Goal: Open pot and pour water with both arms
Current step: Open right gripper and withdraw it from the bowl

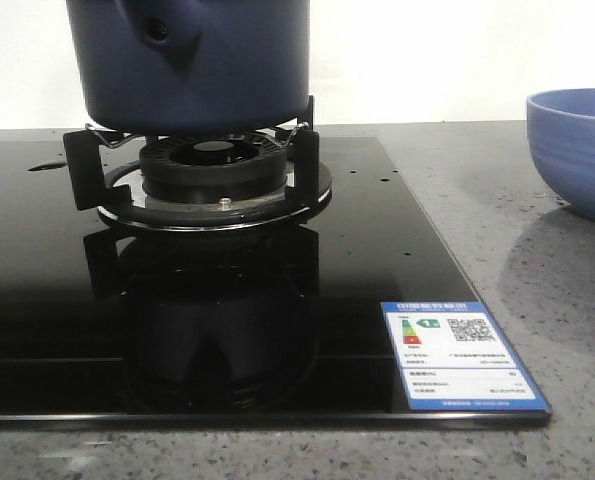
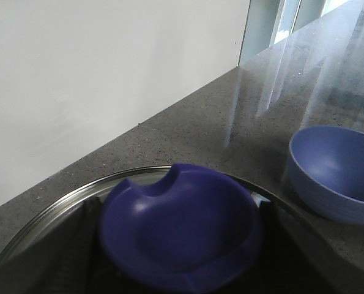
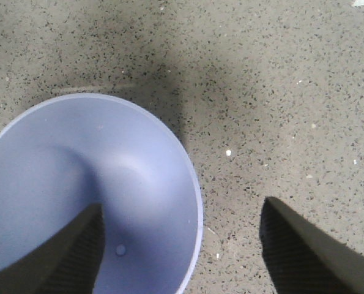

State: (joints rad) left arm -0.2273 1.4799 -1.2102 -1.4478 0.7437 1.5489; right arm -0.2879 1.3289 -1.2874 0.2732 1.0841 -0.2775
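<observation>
The dark navy pot (image 1: pixel 192 60) stands on the burner stand, its side nub (image 1: pixel 162 30) facing the camera; its top is cut off by the frame. In the left wrist view my left gripper (image 2: pixel 178 245) is shut on the dark blue notched knob (image 2: pixel 182 208) of a glass lid with a metal rim (image 2: pixel 59 202). I cannot tell whether the lid is still on the pot. My right gripper (image 3: pixel 182 208) is open over the periwinkle bowl (image 3: pixel 78 184), straddling its rim, one finger over the inside and one over the counter. Neither gripper shows in the front view.
The bowl (image 1: pixel 577 145) sits on the grey speckled counter (image 1: pixel 537 280) right of the black glass stove (image 1: pixel 37 300); it also shows in the left wrist view (image 2: pixel 338 168). The burner (image 1: pixel 212 165) is under the pot. A label sticker (image 1: pixel 462 355) is at the stove's front right corner. A white wall runs behind.
</observation>
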